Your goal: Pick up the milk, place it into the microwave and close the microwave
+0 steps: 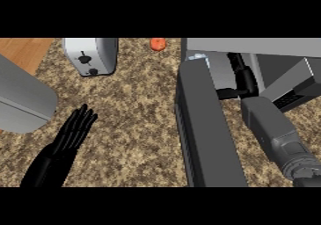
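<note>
- R forearm (279,136) reaches inside microwave (253,46), past open door (205,132); R hand (244,81) state: can't tell.
- L hand (75,127) flat, released, worktop's left.
- Milk partly hidden; prob. light, stiff carton, take by sides.

You see a speckled brown counter (136,132); a toaster (91,55) stands on it, with wood surface (20,50) just left of the toaster.

One microwave (253,48) with one open door (205,132). One toaster (91,55). One small orange item (158,44). One granite counter (130,132). Two forearms: left (20,99), right (276,132). Two black hands: left hand (71,129), right hand (244,81).
</note>
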Tool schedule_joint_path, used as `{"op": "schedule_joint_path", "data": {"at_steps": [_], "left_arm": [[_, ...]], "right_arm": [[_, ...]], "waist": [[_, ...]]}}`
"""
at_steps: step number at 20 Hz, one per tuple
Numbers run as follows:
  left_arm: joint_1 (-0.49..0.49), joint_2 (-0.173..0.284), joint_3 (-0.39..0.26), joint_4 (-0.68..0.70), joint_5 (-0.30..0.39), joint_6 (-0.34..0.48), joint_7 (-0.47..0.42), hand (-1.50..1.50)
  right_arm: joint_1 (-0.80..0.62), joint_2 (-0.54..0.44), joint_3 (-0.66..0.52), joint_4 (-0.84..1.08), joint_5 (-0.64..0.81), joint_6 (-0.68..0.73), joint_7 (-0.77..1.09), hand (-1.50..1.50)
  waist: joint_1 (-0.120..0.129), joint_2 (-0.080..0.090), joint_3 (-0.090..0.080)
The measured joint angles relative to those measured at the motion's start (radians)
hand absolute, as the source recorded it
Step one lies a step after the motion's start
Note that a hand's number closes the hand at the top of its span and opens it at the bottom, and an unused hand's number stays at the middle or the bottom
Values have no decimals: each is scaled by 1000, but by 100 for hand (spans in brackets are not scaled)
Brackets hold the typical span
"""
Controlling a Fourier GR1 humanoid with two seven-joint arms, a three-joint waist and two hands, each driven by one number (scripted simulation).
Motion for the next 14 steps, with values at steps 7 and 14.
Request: {"op": "schedule_joint_path", "data": {"at_steps": [7, 14], "left_arm": [[-46, 29, -56, 68, -28, -61, -1, 150], [-124, 36, -107, 169, -97, -84, -11, 150]], "right_arm": [[83, 16, -5, -19, -9, 93, -67, -150], [190, 7, 13, -77, -4, 163, -112, -150]], "waist": [[-30, -14, -1], [-60, -28, -3]]}}
